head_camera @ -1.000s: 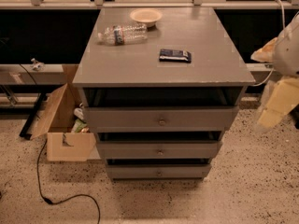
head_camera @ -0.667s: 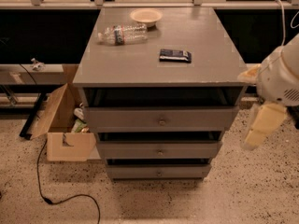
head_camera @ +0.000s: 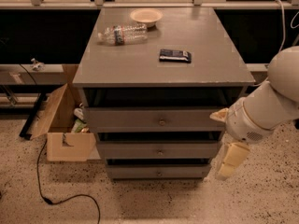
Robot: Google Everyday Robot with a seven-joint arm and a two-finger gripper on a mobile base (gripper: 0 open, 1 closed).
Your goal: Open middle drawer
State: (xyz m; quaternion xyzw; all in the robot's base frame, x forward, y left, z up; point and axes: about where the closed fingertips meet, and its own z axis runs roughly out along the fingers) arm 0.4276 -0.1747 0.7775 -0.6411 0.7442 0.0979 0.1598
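In the camera view, the gray-painted wooden desk (head_camera: 187,36) has three drawer fronts stacked beneath its top. The middle drawer (head_camera: 135,150), a gray wooden front with one small round metal knob (head_camera: 160,152) at its centre, sits between the taller top front and the narrower bottom one, with a dark gap showing above it.

The robot's cream-coloured end effector (head_camera: 230,161) hangs off the right end of that front, just beside the desk's right edge and about level with the gap between the middle and bottom drawers. It tips downward from the white arm (head_camera: 268,108). It is spread open.

The knob lies to the left of the end effector and a little above it, roughly half the front's width away. The drawer front's long axis runs left to right, and its face points toward the near side, so I judge the pull must go toward the near side, after a leftward reach to the knob.

On the desk's top, well clear of this, lie a clear plastic bottle (head_camera: 122,33), a pale shallow bowl (head_camera: 146,16) and a dark flat rectangular snack bar.
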